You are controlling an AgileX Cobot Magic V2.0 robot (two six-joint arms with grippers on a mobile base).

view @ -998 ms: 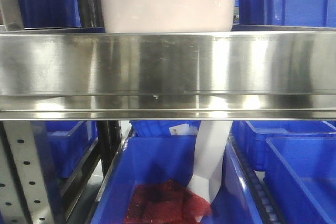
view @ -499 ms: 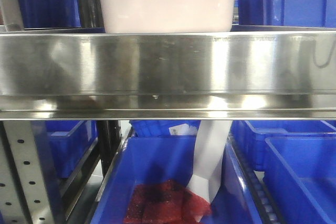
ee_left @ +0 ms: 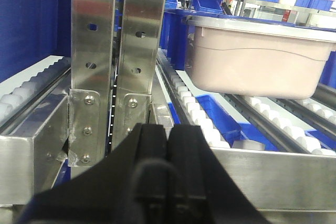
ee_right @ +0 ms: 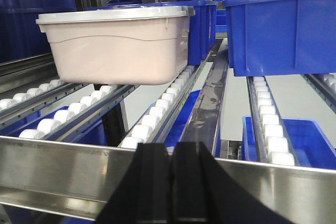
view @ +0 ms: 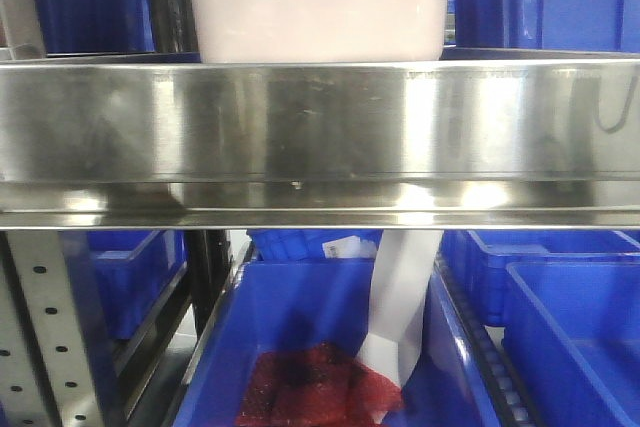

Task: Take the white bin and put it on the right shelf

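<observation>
The white bin (view: 318, 7) rests on the roller tracks of the right shelf (view: 320, 137), behind its shiny steel front rail. In the left wrist view the white bin (ee_left: 257, 59) sits up and to the right; in the right wrist view the white bin (ee_right: 118, 43) sits up and to the left, lid on. My left gripper (ee_left: 168, 132) is shut with nothing in it, in front of the rail near the perforated uprights (ee_left: 113, 51). My right gripper (ee_right: 172, 148) is shut and empty, in front of the rail (ee_right: 273, 184). Both are well short of the bin.
Blue open bins (ee_right: 283, 27) stand on the same level to the right of the white bin, and more (view: 570, 307) on the level below. One lower blue bin holds a red mesh bag (view: 320, 387). White rollers (ee_right: 268, 124) line the tracks.
Almost nothing has moved; only reflections on the steel rail have shifted slightly.
</observation>
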